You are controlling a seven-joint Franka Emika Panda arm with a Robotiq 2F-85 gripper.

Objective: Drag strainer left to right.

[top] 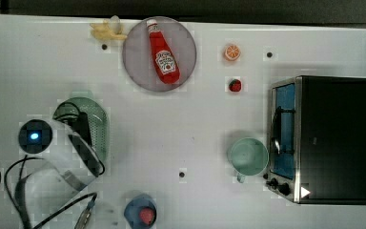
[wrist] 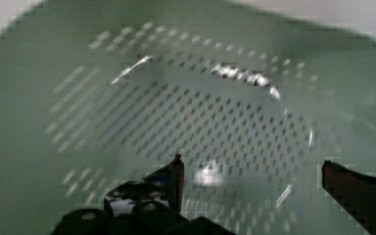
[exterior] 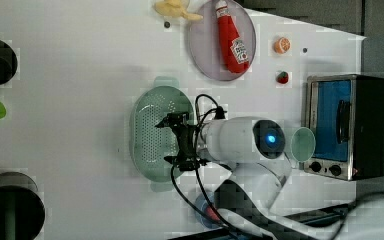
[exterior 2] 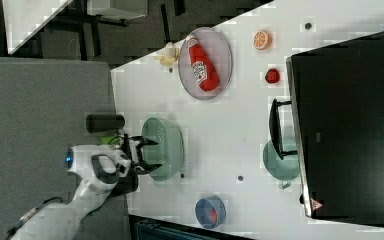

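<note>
The strainer (top: 93,126) sits at the top view's left on the white table (top: 186,129), and I have the gripper (exterior: 169,141) hanging over its bowl with the fingers spread wide and nothing between them. In the wrist view the perforated floor (wrist: 191,112) fills the space between the two fingertips (wrist: 176,171).

My worry from here is the contact. If I push on the thin wall too high, the light plastic will probably tip or ride up over a finger instead of sliding. If I come down too hard, I press it into the table and it may jerk free.

Moving rightward in the top view, the path across the middle looks bare apart from a small dark dot (top: 181,174). The grey plate (top: 138,71) with the ketchup bottle (top: 163,51) lies above that line, and the blue bowl (top: 140,214) below it. Further right stand the green mug (top: 248,156) and, just beside it, the toaster oven (top: 331,138). I judge the mug to be the real obstacle if I drag too far.
</note>
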